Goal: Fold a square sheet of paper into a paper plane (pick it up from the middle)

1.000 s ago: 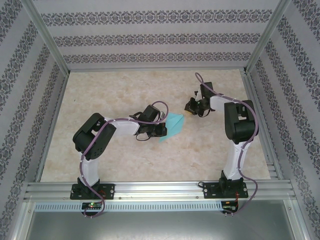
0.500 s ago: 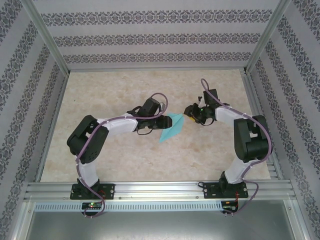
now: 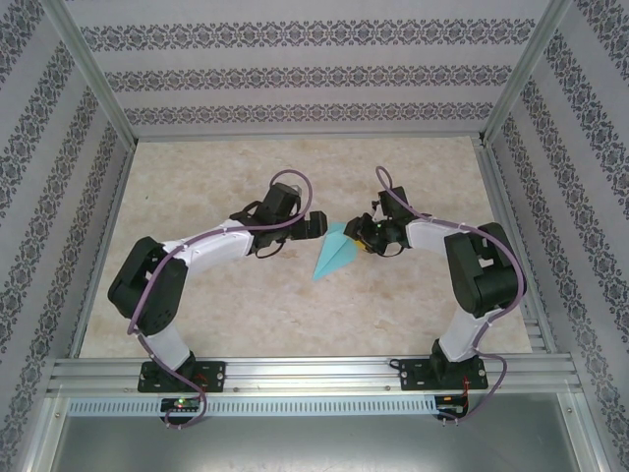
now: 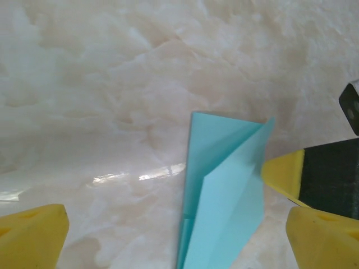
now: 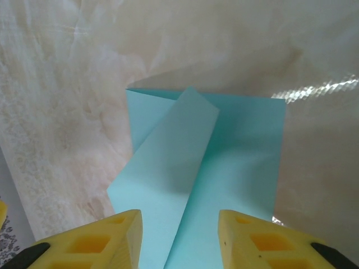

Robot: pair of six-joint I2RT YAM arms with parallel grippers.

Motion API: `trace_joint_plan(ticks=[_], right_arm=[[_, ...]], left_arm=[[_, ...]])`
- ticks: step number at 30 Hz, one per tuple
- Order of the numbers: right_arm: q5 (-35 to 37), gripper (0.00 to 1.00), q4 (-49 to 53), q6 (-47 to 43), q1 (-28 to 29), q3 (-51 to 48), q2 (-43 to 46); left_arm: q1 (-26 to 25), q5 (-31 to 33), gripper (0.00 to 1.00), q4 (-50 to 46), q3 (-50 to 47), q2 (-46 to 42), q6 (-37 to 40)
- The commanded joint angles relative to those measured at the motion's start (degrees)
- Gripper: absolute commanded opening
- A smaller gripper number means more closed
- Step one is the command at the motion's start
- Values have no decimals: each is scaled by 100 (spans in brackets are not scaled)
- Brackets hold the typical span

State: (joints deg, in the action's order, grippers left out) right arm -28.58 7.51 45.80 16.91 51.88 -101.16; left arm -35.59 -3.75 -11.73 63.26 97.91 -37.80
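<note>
Light and limp, the paper (image 3: 334, 256) lies on the table (image 3: 246, 305) just ahead of the wide-open, empty left hand (image 3: 312, 224) and the parted right hand (image 5: 178, 224), probably best pinched along its stiffer fold.

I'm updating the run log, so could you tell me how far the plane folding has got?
Done: the thin turquoise paper sheet is creased into a pointed wedge on the beige marbled table. In hand: the open right gripper sits at its wide end, the open left gripper beside it. Left: one flap looks lifted, so flattening and the final folds likely remain.
</note>
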Motion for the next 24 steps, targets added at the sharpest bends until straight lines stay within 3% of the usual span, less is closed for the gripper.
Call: trace_joint_plan(ticks=[1,5,9,19,24], right_arm=[[-38,39,-237,119,96,164,-135],[-191,35,-348,114,179,216,-241],[-298,33,-484,150,285,237,-328],[-550,28,-1398,360,446,-155,-399],[-562,26,-1718,451,576,-351,-517]], left_arm=[[143,76,100,61,-118,-210,-39],[280,-101,100,341,-242,-263,-434],[290,-786,100,1249,-482,-448,-405],[380,-851,100,457,-96,-426,-450],[662,-1442,100,577,-202,-244,-810]])
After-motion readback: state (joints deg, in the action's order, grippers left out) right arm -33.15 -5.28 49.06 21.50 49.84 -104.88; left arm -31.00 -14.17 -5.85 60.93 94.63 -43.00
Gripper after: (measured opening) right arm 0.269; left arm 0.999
